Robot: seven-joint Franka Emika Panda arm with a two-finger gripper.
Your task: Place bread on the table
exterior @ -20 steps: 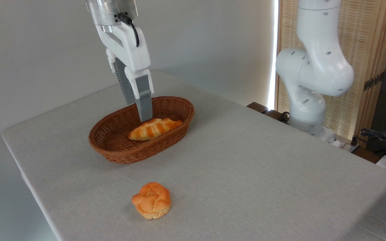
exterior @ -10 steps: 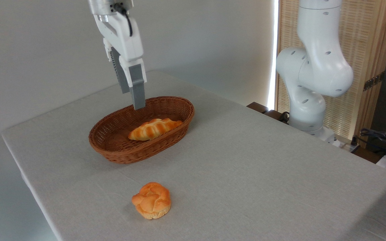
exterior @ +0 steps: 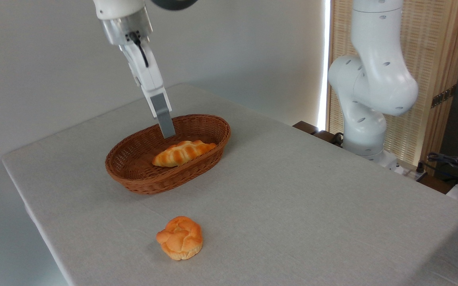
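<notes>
The bread (exterior: 183,153), a golden braided loaf, lies inside the brown wicker basket (exterior: 141,180) toward its right half. The grey cloth-covered table (exterior: 292,190) carries the basket at its back left. My gripper (exterior: 166,133) hangs tilted just above the basket's back rim, up and to the left of the loaf and not touching it. It is turned side-on, so the near grey finger (exterior: 161,113) covers the far one. It stands open and holds nothing.
A small round knotted bun (exterior: 180,237) sits on the cloth near the front edge. The arm's white base (exterior: 368,103) stands off the table's right side, with cables behind it. The table's left edge runs close to the basket.
The gripper moved across, then swung its wrist and tilted, coming down slightly. The loaf and bun have not moved.
</notes>
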